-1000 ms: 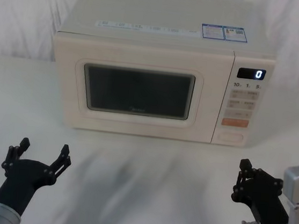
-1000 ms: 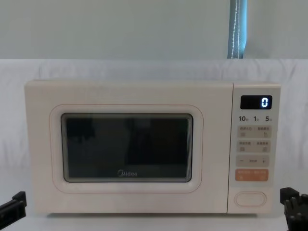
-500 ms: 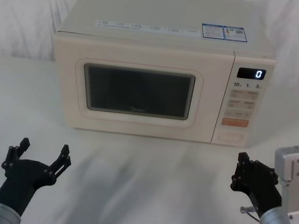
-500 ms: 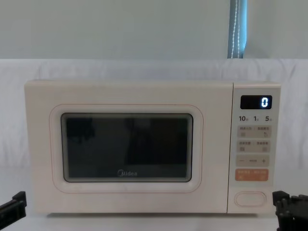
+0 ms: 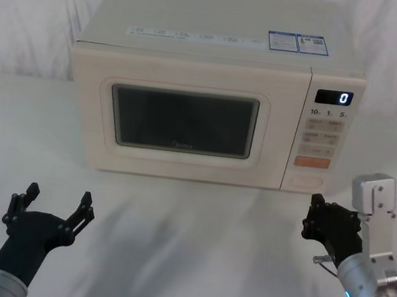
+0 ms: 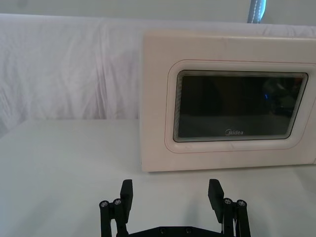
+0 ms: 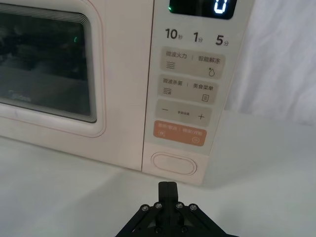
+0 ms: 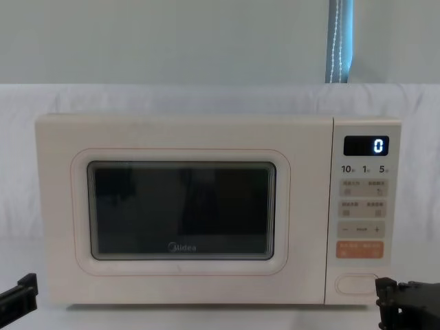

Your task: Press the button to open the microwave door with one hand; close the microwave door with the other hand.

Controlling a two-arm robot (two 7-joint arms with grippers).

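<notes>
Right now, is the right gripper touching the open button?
Apart. In the right wrist view, bare tabletop lies between the right gripper's shut fingertips and the button; the microwave door is closed.

A: What's on the panel besides the main key?
B: Orange key (image 7: 179, 134), lit display (image 7: 201, 7) reading 0.
A: Anything else?
B: White cloth over the worktop (image 5: 187, 247), stickers (image 5: 298, 43) up top, blue strap (image 8: 339, 41) behind.
</notes>
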